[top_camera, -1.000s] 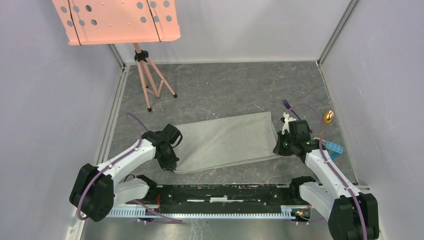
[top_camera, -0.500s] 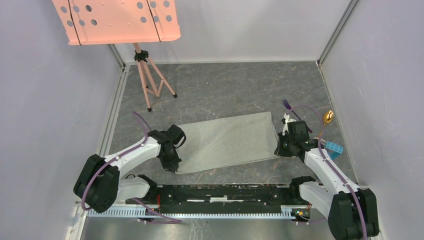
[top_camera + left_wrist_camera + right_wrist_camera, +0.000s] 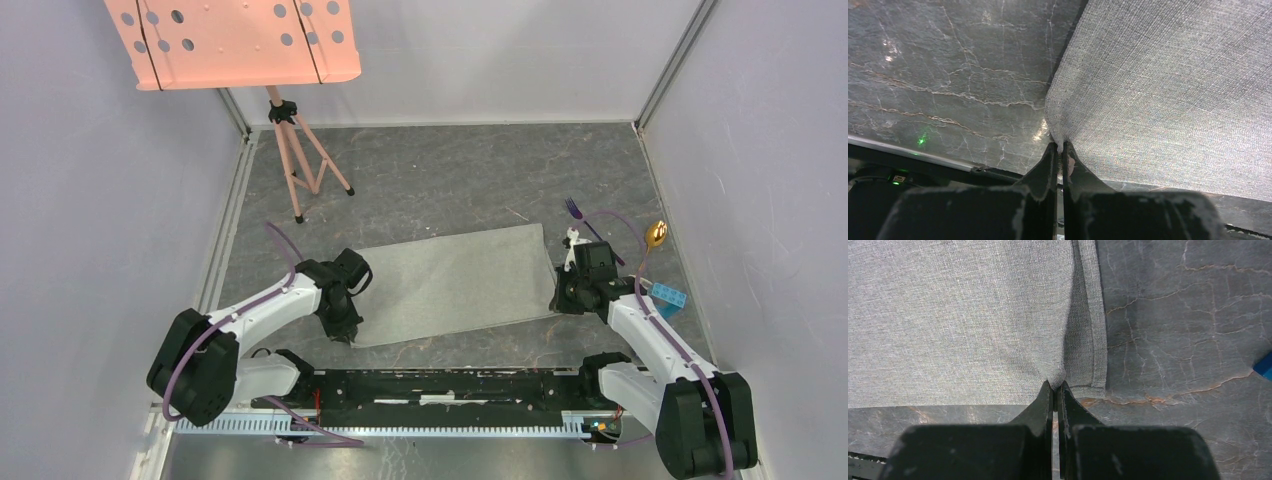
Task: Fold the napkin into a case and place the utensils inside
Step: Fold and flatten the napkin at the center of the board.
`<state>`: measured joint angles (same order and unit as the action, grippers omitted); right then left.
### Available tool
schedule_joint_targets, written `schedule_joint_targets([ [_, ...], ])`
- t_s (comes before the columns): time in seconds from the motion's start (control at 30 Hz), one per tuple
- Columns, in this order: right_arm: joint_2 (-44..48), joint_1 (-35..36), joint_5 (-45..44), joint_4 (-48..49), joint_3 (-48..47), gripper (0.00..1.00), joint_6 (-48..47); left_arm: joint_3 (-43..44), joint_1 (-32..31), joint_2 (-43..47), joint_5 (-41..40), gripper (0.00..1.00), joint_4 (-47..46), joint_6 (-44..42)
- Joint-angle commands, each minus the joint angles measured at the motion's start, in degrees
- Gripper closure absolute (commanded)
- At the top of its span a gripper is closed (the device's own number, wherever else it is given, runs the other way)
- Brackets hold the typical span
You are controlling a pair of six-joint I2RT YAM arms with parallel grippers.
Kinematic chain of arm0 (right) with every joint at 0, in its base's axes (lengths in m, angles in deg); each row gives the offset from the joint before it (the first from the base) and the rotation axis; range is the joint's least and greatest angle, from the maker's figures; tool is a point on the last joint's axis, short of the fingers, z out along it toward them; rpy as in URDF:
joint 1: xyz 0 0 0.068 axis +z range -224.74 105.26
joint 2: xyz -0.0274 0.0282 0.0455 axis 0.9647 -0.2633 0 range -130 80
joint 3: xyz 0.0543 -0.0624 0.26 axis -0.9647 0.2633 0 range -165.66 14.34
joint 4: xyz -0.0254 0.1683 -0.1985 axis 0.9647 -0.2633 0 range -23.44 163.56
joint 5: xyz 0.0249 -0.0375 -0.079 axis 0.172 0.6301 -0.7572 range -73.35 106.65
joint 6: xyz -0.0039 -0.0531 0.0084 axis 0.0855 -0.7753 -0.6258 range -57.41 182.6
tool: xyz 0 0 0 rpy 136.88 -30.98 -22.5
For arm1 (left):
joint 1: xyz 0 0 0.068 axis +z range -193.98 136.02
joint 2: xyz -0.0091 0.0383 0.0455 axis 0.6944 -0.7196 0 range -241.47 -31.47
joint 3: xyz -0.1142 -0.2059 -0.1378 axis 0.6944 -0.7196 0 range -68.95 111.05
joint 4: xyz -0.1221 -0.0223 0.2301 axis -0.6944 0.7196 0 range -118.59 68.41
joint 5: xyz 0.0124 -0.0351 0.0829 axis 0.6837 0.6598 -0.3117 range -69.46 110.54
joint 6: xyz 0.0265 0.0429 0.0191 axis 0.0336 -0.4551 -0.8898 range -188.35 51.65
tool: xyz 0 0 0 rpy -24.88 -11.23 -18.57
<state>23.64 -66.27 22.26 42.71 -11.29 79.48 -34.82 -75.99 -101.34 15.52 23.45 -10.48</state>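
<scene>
The grey napkin (image 3: 450, 285) lies folded in half on the dark marbled table. My left gripper (image 3: 343, 333) is shut on its near left corner; the left wrist view shows the cloth (image 3: 1168, 85) pinched between the tips (image 3: 1060, 147). My right gripper (image 3: 562, 300) is shut on the near right corner; the right wrist view shows a pinched ridge of cloth (image 3: 973, 320) rising from the tips (image 3: 1056, 385). The purple fork (image 3: 578, 215) and the gold-bowled spoon (image 3: 655, 235) lie on the table beyond the right arm. No finished case shows.
A salmon-pink perforated panel (image 3: 235, 40) on a tripod (image 3: 298, 165) stands at the back left. A blue toy block (image 3: 668, 298) lies by the right arm, its corner in the right wrist view (image 3: 1264, 366). Walls enclose the table on three sides.
The left arm has lowered slightly. The right gripper has barely moved.
</scene>
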Motion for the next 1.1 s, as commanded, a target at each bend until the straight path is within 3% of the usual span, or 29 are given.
schedule_joint_targets([
  [0.0, 0.46, -0.37, -4.72, 1.37, -0.05, 1.0, 0.15, 0.03, -0.16, -0.1, -2.71, 0.98, 1.01, 2.34],
  [0.4, 2.04, -0.4, -7.83, 0.31, 0.16, 1.0, 1.32, -0.39, -0.16, -0.07, -2.4, 0.98, -0.05, 2.62],
  [0.8, 0.38, -0.4, -7.69, 0.97, 0.31, 0.89, 1.46, -1.16, -0.17, -1.28, -2.48, 0.96, -0.71, 2.34],
  [1.0, 0.3, -0.4, -8.24, 1.19, 0.15, 0.82, 1.6, -1.54, -0.16, 0.67, -1.55, 0.86, 0.45, 2.68],
  [1.07, 0.37, -0.4, -8.23, 1.33, -0.53, 0.75, 1.6, -0.96, -0.16, 2.38, -1.82, 0.74, 2.3, 2.8],
])
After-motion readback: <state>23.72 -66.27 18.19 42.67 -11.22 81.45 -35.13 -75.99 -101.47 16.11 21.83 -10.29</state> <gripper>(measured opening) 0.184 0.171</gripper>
